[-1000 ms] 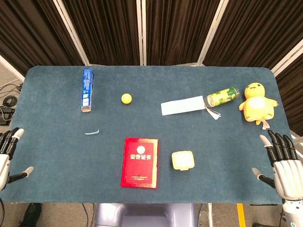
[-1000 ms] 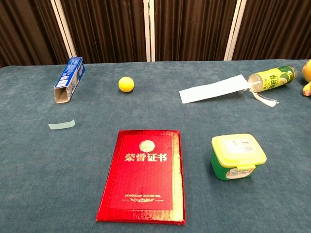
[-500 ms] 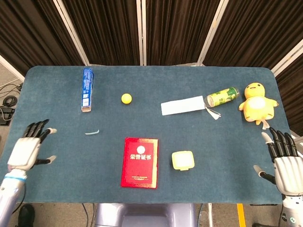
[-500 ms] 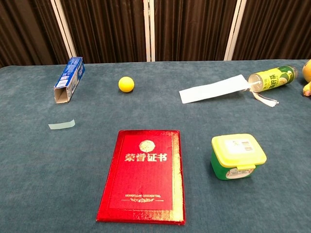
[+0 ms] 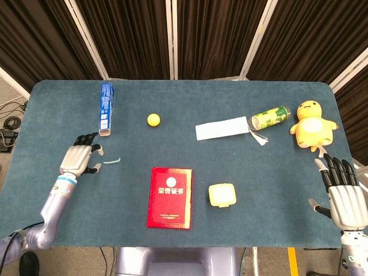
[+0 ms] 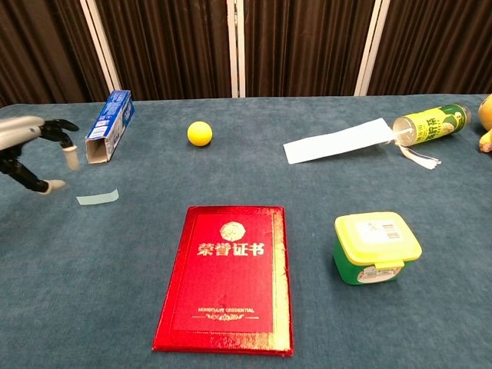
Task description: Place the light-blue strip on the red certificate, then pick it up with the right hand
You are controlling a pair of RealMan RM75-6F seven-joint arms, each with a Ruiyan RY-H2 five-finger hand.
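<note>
A small light-blue strip (image 5: 112, 161) (image 6: 98, 197) stands on its long edge on the blue cloth, left of the red certificate (image 5: 169, 198) (image 6: 228, 275). My left hand (image 5: 80, 158) (image 6: 34, 151) hovers just left of the strip with fingers spread and nothing in it. It does not touch the strip. At the table's right edge, below the plush duck, my right hand (image 5: 341, 194) is held open and empty; only the head view shows it.
A blue carton (image 5: 106, 107) lies at the back left, with a yellow ball (image 5: 153, 119) beside it. A white paper (image 5: 221, 128), a green can (image 5: 269, 118) and a yellow plush duck (image 5: 312, 125) sit at the back right. A yellow-lidded box (image 5: 222, 195) stands right of the certificate.
My left hand has travelled from the table's left edge inward and forward to just beside the strip, entering the chest view. My right hand has hardly shifted.
</note>
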